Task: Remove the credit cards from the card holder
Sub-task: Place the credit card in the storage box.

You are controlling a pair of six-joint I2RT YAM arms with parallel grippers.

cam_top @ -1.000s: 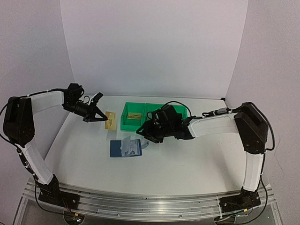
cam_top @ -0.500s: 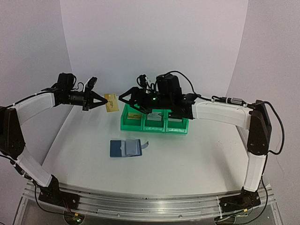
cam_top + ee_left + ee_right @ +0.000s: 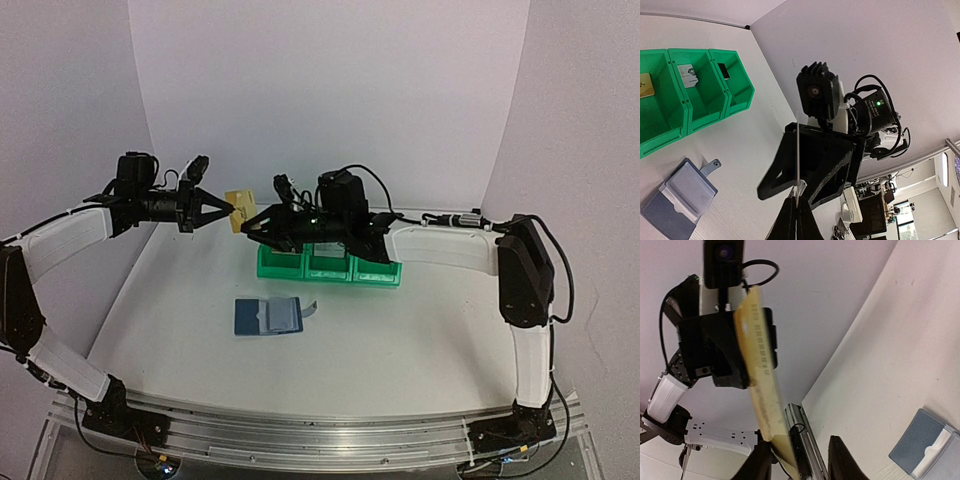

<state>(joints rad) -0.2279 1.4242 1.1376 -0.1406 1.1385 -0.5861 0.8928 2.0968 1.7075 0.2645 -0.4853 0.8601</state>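
The left hand (image 3: 222, 209) is pinching one edge of the gold card (image 3: 237, 199) high above the bench (image 3: 400, 330), while the right hand (image 3: 252, 222), partly open, is straddling the opposite edge.

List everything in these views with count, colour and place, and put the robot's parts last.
gold-yellow flat card: one, gold-yellow, held in the air above the table's far left part.
tan card: one, tan, in the bin compartment at the left of the left wrist view.
silver-white card: one, silver-white, middle compartment.
black card: one, black, third compartment.
blue bifold wallet: one, blue, lying open on the table in front of the bins.
green plastic bins: three, green, side by side at mid-table.
white table: one, white.
left gripper: one, black, shut on the gold-yellow card.
right gripper: one, black, open at the card's free end.
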